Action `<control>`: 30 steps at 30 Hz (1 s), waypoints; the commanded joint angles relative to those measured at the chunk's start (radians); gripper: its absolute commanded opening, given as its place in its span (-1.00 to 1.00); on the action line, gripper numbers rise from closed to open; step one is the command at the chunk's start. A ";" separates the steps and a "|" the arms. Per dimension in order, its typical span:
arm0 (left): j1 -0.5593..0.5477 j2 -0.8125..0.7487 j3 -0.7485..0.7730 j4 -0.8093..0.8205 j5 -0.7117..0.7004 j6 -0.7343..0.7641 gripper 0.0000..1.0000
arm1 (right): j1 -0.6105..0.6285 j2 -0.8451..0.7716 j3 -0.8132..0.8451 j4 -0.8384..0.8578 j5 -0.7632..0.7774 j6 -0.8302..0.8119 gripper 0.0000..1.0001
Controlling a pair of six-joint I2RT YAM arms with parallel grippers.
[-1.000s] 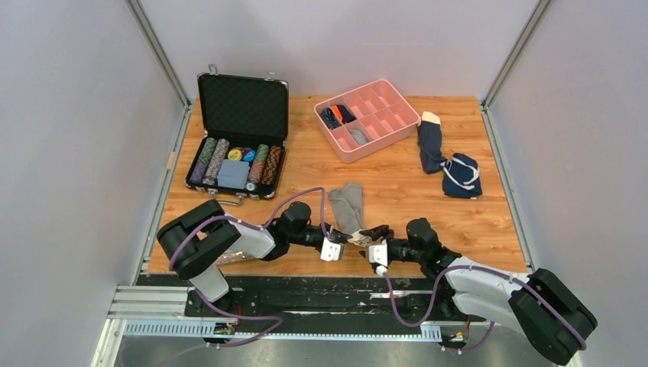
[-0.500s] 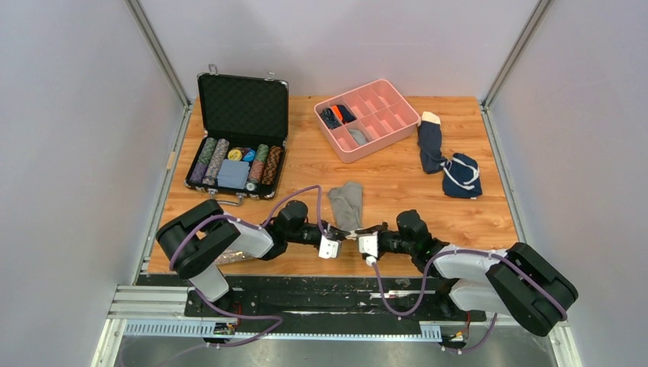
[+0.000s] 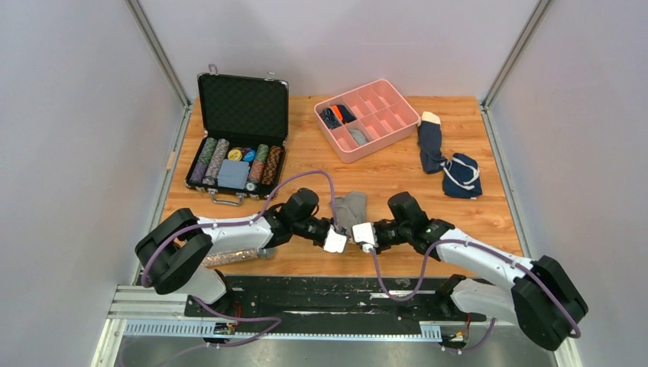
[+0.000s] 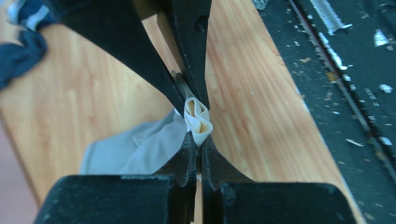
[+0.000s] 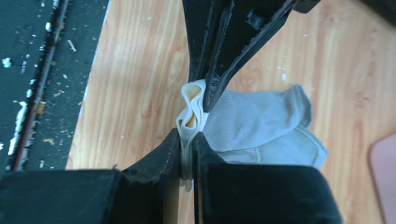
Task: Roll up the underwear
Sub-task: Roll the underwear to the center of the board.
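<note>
Two robot arms meet at the near edge of the gray-taupe underwear [image 3: 350,208], which lies on a wooden tabletop [image 3: 306,164].

The left end effector [image 3: 345,235] and the right end effector [image 3: 354,234] come together tip to tip near the front middle of the tabletop; each is clamped tight on the underwear's pale cream band [image 4: 196,119], which is bunched into a small fold between the two pairs of fingers; in both wrist views the gray cloth trails away from the pinch and rests on the wood; farther back, well apart from the garment, stand an open black case [image 3: 237,145] of poker chips on the left and a pink divided tray [image 3: 397,126] in the middle; a navy sock [image 3: 429,141] and a navy garment [image 3: 462,176] with white trim lie to the right.
</note>
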 commanded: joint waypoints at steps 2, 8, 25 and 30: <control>0.027 -0.001 0.096 -0.432 0.002 -0.105 -0.98 | -0.017 0.153 0.142 -0.313 -0.124 0.003 -1.00; 0.040 -0.008 0.011 -0.265 -0.015 -0.341 -0.96 | -0.054 0.343 0.301 -0.510 -0.192 -0.029 -1.00; 0.066 0.124 -0.043 -0.129 -0.102 -0.845 -0.75 | -0.161 1.021 0.751 -0.997 -0.357 0.009 -1.00; 0.072 0.080 -0.032 -0.175 -0.298 -0.901 -0.17 | -0.178 1.221 0.913 -1.095 -0.356 0.112 -1.00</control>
